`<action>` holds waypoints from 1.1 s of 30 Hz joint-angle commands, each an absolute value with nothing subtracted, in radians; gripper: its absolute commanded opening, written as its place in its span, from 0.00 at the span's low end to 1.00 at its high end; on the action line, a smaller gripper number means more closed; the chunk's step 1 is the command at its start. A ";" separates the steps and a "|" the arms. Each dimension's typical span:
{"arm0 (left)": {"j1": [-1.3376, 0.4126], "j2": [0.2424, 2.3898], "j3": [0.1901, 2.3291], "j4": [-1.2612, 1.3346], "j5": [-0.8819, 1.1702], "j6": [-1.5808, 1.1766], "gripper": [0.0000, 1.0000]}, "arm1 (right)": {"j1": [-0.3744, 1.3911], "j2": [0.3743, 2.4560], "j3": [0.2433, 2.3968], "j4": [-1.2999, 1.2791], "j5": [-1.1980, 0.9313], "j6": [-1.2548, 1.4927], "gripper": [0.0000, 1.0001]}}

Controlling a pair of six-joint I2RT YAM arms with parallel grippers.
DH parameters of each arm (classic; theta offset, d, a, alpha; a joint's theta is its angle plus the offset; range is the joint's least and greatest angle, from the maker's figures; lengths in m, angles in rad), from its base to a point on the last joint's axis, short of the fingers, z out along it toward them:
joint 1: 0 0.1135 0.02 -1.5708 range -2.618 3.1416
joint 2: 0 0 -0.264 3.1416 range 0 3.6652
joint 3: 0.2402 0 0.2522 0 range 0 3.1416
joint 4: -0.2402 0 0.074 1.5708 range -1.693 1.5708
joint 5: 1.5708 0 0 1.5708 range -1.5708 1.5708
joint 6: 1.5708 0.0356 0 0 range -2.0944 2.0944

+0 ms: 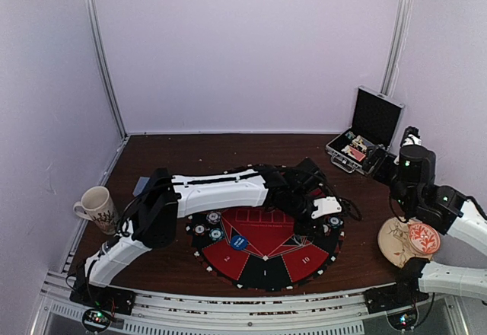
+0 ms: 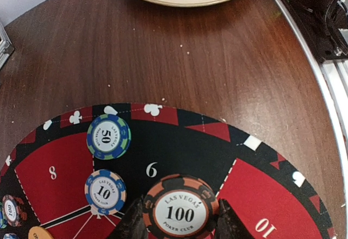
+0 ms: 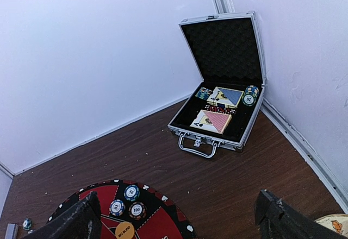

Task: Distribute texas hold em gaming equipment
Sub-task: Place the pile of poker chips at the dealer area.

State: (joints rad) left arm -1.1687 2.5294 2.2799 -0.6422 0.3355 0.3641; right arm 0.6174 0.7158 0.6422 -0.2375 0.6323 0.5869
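In the open case [image 3: 224, 43] — card decks [image 3: 211, 121], chips [image 3: 250, 95].

100 chip [image 2: 180, 212] cropped by bottom edge

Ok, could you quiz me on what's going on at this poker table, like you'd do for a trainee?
1. True or false: the left tool is closed on the chip marked 100.
2. The silver-edged case in the corner is: A) open, with card decks inside; B) shut and latched; C) lying upside down.
3. Which number is printed on the black section of the mat just beside that held chip?

Key: 1 true; 2 A; 3 the number 9.
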 commanded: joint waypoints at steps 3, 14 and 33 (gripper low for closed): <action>-1.170 2.596 2.378 -0.649 0.339 0.362 0.14 | 0.614 0.677 0.635 -0.249 0.630 0.579 1.00; -1.186 2.692 2.459 -0.649 0.326 0.367 0.14 | 0.614 0.670 0.634 -0.248 0.624 0.573 1.00; -1.196 2.712 2.437 -0.650 0.278 0.377 0.73 | 0.614 0.653 0.633 -0.242 0.610 0.559 1.00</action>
